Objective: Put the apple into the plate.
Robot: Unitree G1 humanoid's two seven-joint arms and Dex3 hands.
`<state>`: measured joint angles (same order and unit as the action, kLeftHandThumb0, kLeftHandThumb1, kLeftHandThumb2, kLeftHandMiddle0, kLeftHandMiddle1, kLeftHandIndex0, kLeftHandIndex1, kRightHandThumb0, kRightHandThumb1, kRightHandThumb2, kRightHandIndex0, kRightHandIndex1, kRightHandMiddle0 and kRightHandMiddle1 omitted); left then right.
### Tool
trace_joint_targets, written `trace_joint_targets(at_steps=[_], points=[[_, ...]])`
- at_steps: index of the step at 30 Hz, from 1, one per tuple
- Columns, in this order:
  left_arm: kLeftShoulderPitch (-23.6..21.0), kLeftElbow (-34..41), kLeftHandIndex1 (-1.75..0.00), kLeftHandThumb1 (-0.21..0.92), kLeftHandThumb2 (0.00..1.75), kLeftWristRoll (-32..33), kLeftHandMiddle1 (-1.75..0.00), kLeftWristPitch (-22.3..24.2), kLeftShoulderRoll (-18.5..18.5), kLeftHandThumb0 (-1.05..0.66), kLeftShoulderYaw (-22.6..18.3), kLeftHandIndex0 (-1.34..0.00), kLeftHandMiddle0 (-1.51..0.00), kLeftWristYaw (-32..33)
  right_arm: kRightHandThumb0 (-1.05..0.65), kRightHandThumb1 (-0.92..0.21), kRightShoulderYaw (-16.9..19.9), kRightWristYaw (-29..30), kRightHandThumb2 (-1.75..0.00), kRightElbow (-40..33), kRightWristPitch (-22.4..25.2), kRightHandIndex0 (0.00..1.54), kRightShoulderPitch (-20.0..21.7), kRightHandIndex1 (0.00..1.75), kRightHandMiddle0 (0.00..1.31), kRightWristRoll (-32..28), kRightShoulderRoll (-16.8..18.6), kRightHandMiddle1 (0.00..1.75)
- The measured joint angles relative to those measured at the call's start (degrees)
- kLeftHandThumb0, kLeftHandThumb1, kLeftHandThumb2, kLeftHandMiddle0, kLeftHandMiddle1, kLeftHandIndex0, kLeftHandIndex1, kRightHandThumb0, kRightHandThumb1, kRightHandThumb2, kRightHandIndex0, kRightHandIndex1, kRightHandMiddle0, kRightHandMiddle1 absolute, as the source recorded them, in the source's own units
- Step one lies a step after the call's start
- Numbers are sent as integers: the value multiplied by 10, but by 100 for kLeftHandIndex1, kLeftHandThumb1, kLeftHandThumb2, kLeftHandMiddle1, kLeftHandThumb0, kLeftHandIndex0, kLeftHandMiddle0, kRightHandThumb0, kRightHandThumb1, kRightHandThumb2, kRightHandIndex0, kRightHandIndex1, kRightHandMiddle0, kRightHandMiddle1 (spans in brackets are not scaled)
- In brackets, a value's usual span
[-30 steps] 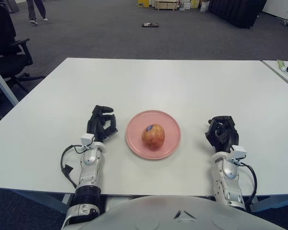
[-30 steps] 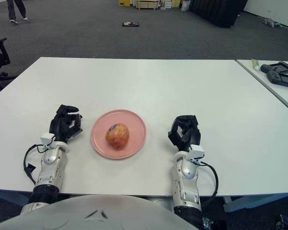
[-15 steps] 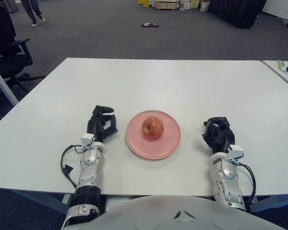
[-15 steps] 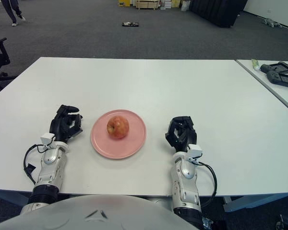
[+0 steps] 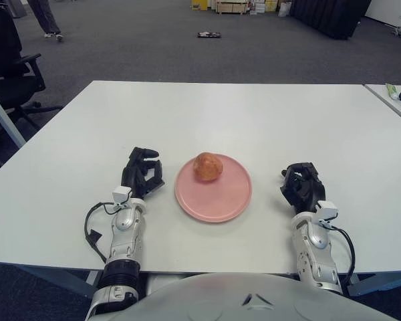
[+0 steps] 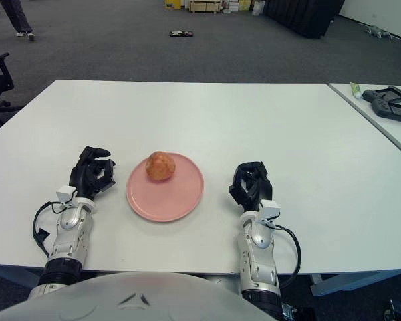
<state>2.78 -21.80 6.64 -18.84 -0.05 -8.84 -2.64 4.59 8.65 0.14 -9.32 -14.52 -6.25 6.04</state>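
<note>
A wide white worktop (image 5: 254, 114) is carrying everything, with grey carpet stretching behind it. A black office chair (image 5: 10, 63) is standing off the far left corner, a person's legs (image 5: 45, 17) are showing at the top left, and a second table (image 6: 381, 107) at the right is bearing dark handheld devices (image 6: 387, 103) and a small tube. Nothing is lying between either hand and the dish.

The plate (image 5: 214, 200) is sitting near the front edge of the worktop, round, shallow, smooth and pink. The apple (image 5: 208, 166) is resting inside it at the far rim, roundish with mottled red and yellow skin, and is touching neither hand.

The left hand (image 5: 142, 173) is showing just beside the plate's left edge, black and jointed above a silver forearm with a looping cable. Its fingers (image 5: 147, 155) are curling inward and gripping nothing. The right hand (image 5: 301, 186) is showing to the right of the plate, a little apart from it, built the same way. Its fingers (image 6: 252, 168) are bunching into a loose fist and holding nothing.
</note>
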Motion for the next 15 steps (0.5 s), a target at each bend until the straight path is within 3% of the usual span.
trace_joint_targets(at_steps=[15], points=[[5,9,-175,54,105,0,-175,9,0,-41,0,-44,-77,0,-37,-74,0,-13,-78,-18,30,47,0,136,30,-21,0,175]])
